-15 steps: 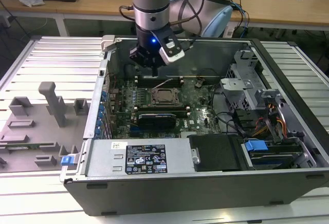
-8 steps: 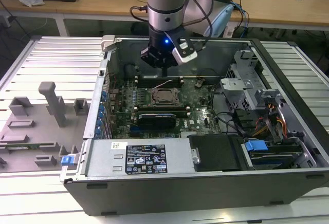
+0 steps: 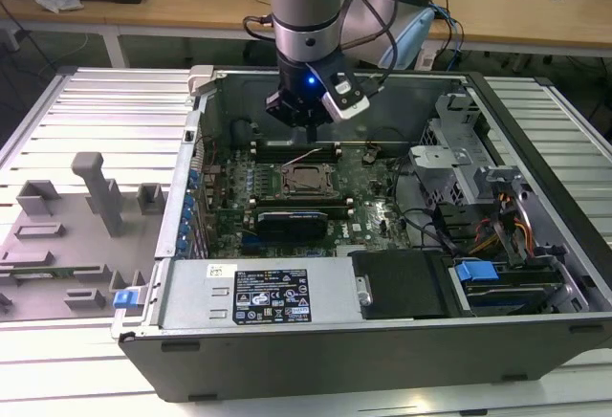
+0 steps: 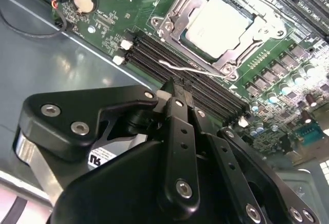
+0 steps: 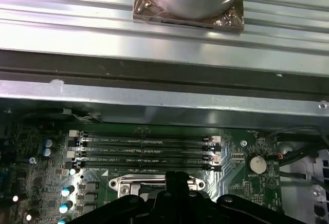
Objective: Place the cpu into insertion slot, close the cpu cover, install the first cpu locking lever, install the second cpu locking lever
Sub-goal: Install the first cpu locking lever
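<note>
The claw [image 4: 172, 88] hangs just beside the cpu [image 4: 218, 21].

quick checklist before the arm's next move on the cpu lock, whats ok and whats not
1. cpu lying flat inside the cover's cut-out: ok.
2. cpu cover down over the cpu's edges: ok.
3. Wire locking lever, between the cover and the memory slots, latched: no; it sticks out from the cover's edge.
4. gripper shut and empty: ok.
5. Gripper tip placed near that lever: ok; it hangs over the memory slots, just short of the wire.
6. Memory slots under the gripper free of modules: ok.
</note>
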Available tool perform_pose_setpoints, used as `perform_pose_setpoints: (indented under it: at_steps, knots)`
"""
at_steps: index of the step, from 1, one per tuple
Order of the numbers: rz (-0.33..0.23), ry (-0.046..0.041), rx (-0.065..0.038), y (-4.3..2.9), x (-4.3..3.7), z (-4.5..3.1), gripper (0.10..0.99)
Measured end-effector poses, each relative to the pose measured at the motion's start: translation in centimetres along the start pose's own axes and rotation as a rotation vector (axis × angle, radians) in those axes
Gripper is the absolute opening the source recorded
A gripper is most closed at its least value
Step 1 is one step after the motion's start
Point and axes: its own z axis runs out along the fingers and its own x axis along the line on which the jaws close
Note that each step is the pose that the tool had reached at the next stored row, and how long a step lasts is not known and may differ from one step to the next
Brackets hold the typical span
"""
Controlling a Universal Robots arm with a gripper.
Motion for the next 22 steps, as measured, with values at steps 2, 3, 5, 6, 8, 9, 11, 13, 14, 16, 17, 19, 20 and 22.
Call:
perform_pose_setpoints:
  at_steps: [2,3,5,6,8,9,11,13,14,16,17,19,20,22]
  knots:
    - [0.002,-0.0006,-0.003,-0.22,0.14,0.43,0.106]
    - [0.003,-0.0008,-0.002,-0.27,0.16,0.59,0.106]
    - [0.006,-0.0016,-0.002,-0.40,0.22,0.99,0.106]
    - [0.008,-0.0020,-0.002,-0.45,0.24,1.18,0.106]
    - [0.013,-0.0030,-0.001,-0.54,0.29,1.54,0.106]
    - [0.018,-0.0041,-0.001,-0.57,0.30,1.65,0.106]
    - [0.039,-0.0089,0.002,-0.62,0.32,1.91,0.106]
    - [0.050,-0.0115,0.004,-0.47,0.33,2.09,0.106]
    - [0.053,-0.0122,0.004,-0.40,0.33,2.15,0.106]
    - [0.061,-0.0140,0.005,-0.20,0.34,2.32,0.106]
    - [0.065,-0.0150,0.006,-0.09,0.35,2.44,0.106]
    - [0.073,-0.0169,0.007,0.06,0.37,2.68,0.106]
    - [0.075,-0.0174,0.007,0.09,0.38,2.76,0.106]
    - [0.081,-0.0186,0.008,0.20,0.40,2.95,0.106]
